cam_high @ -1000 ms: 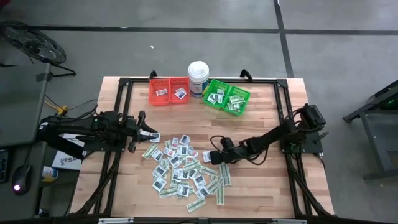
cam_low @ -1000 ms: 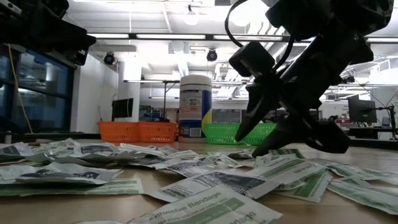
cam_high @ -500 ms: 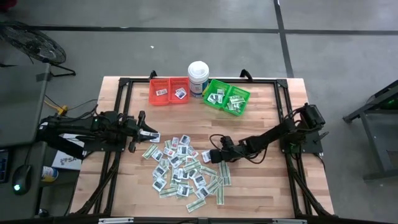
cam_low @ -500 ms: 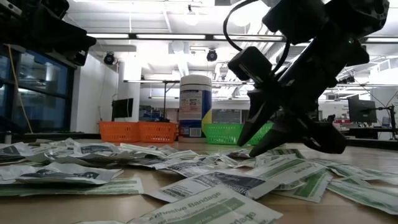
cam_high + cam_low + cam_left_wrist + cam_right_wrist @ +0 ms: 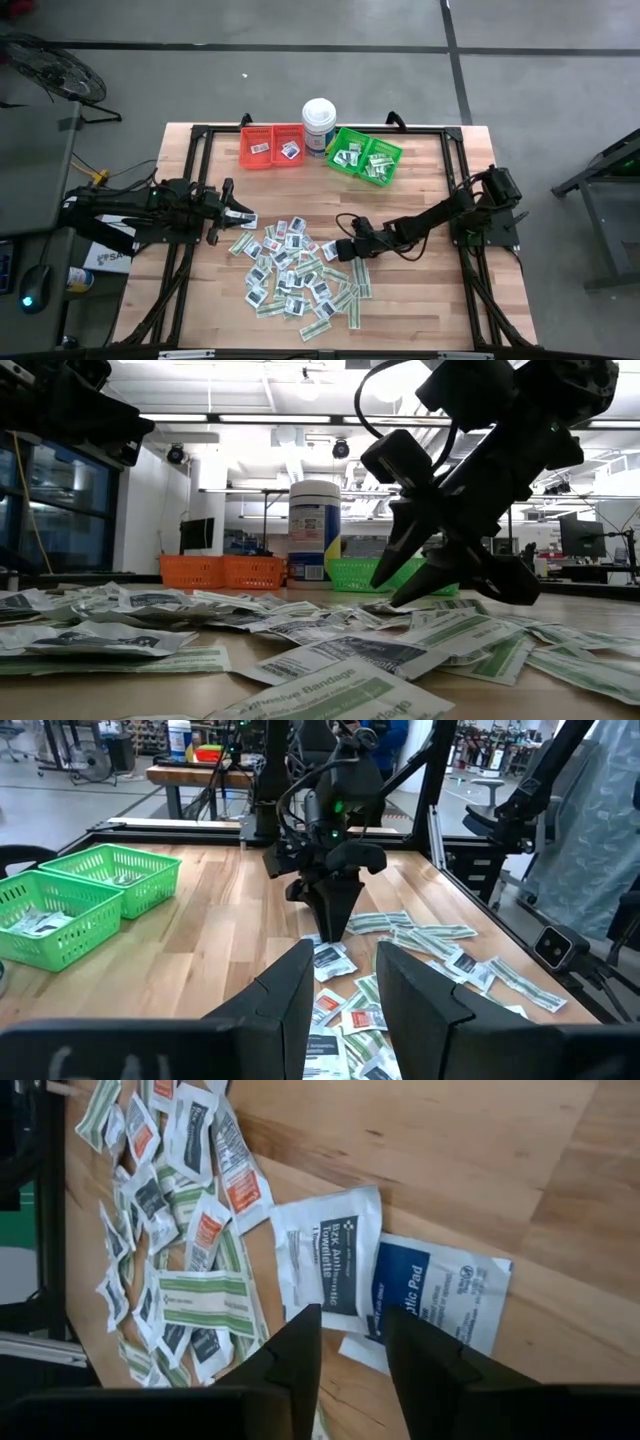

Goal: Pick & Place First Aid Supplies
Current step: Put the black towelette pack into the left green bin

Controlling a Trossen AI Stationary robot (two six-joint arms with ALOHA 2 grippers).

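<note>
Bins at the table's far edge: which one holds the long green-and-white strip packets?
The green bin, right of the white tub. The red bin on the tub's other side holds only small square packets.

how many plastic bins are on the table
4: two red bins side by side at the table's far edge, left of the white tub, and two green bins side by side to its right. All hold a few packets; none look hidden.

Bright ceiling lights, low-view foreground blurry, arm backlit.
</note>
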